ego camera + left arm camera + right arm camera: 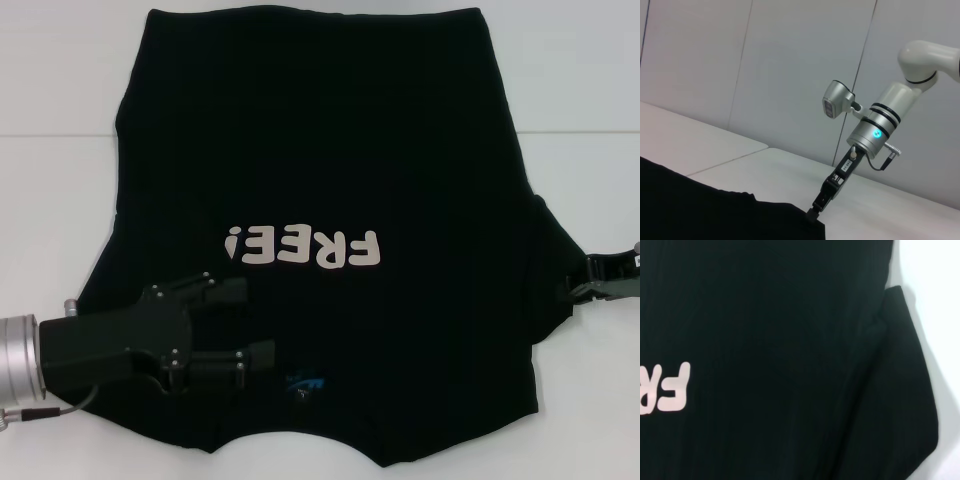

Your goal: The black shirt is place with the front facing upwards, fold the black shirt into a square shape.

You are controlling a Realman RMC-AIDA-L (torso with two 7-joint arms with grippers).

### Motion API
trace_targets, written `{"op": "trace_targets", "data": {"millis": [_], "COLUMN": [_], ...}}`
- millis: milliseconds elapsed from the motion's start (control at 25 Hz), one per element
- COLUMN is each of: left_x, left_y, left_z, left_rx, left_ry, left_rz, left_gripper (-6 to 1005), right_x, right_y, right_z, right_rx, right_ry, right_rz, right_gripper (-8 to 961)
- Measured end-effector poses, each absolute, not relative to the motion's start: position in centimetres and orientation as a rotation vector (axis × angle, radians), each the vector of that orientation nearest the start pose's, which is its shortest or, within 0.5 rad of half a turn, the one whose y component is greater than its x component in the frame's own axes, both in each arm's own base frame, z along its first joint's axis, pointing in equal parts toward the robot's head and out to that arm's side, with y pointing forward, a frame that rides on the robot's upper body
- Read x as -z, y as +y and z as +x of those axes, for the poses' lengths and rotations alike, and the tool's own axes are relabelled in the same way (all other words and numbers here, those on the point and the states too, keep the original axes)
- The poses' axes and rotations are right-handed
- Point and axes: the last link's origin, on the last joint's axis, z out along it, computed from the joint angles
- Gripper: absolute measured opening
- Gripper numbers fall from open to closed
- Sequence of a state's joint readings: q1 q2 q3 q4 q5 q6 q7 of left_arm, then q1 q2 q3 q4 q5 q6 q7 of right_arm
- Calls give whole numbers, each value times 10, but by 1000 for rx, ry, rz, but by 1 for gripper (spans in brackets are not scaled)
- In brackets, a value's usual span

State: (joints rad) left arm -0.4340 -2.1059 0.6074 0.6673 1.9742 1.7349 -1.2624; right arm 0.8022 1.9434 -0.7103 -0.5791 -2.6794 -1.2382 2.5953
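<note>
The black shirt point(320, 150) lies spread flat on the white table, front up, its white "FREE!" lettering point(305, 247) upside down to me and a small blue neck label point(305, 383) near the front edge. My left gripper point(250, 323) hovers open over the shirt's near left part, beside the collar, with nothing between its fingers. My right gripper point(580, 278) sits at the tip of the right sleeve point(900, 390). In the left wrist view the right gripper point(814, 214) narrows to a point at the shirt's edge point(790, 220), closing on the fabric.
The white table point(60, 200) shows bare on both sides of the shirt and along the near right corner. Grey wall panels point(790, 60) stand behind the table.
</note>
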Motion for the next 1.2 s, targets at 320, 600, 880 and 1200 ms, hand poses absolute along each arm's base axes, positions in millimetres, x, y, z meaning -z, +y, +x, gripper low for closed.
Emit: {"op": "trace_targets", "data": {"millis": [320,600,880,1200], "left_x": [-6,-8,-8,-9], "left_y": [290,290,290,290], "left_z": [-272,-273,-274,-275], "left_rx": [890,894,895,895], "left_ry": [-549,-555,-568,-574], "left_rz": [-2717,-2705,-2702,-2693], "left_gripper": [934,934,933,934], "right_x": [-37,-56,-90,-74], "right_y": [408,410,409,430], "right_z": [295,299,302,258], "right_rx": [81,41,-79,-31], "right_ry": [1728,1706,1692,1525], "right_rz": [-2050,-2016,-1966,-2147], "right_gripper": [112,6,6,5]}}
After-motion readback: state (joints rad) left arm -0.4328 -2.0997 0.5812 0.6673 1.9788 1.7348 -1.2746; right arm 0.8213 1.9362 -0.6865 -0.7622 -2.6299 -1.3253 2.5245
